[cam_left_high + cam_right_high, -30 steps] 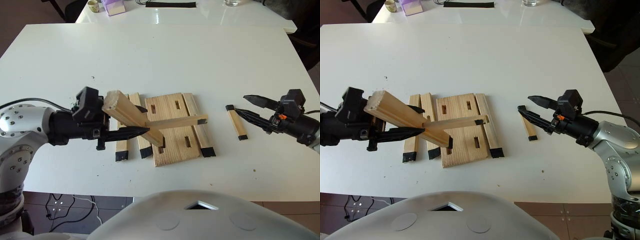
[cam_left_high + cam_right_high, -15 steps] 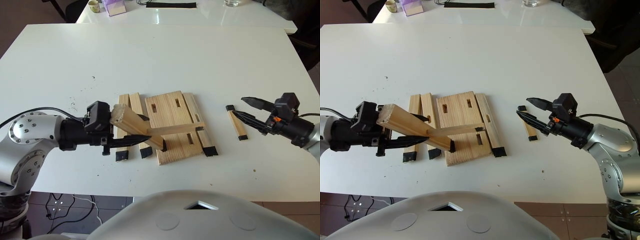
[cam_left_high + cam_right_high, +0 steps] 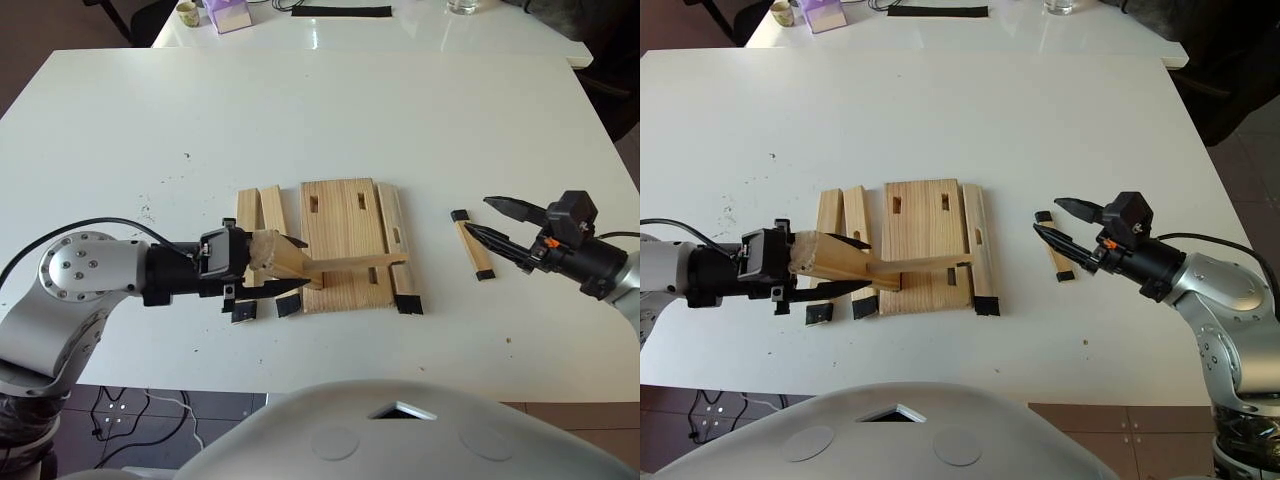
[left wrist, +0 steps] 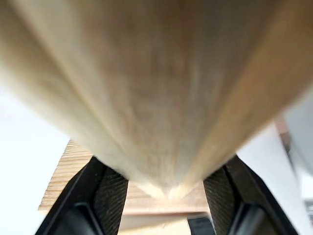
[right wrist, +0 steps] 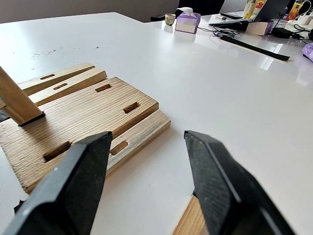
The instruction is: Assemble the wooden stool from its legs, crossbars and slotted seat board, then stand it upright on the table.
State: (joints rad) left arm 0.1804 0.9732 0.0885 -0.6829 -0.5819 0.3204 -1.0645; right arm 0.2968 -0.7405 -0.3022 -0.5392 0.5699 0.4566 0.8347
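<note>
the held leg [image 3: 272, 262] sits low over the near left corner of the slotted seat board [image 3: 345, 225], tilted, its thick end toward the left tool [image 3: 289, 265], which is clamped on it from above and below. a crossbar [image 3: 355, 263] runs out of the leg sideways across the near part of the board; we cannot make out the joint between them, as the leg and the tool's fingers cover it. in the left wrist view the leg's blurred wood fills nearly everything, and only the dark pads [image 4: 110, 193] and a strip of the board show under it. from the right wrist view the leg's black-capped end [image 5: 22, 110] seems to touch the board's corner, though the leg is cut off at the edge. the board lies flat on the tabletop [image 3: 320, 120], with two legs [image 3: 258, 212] just beside its left edge, their near ends partly hidden by the left tool, and a third leg [image 3: 397, 235] along its right edge. well apart to the right, a short bar [image 3: 473, 247] lies alone; the right tool [image 3: 480, 216] hovers well above it, its fingers [image 5: 73, 181] spread and holding nothing.
</note>
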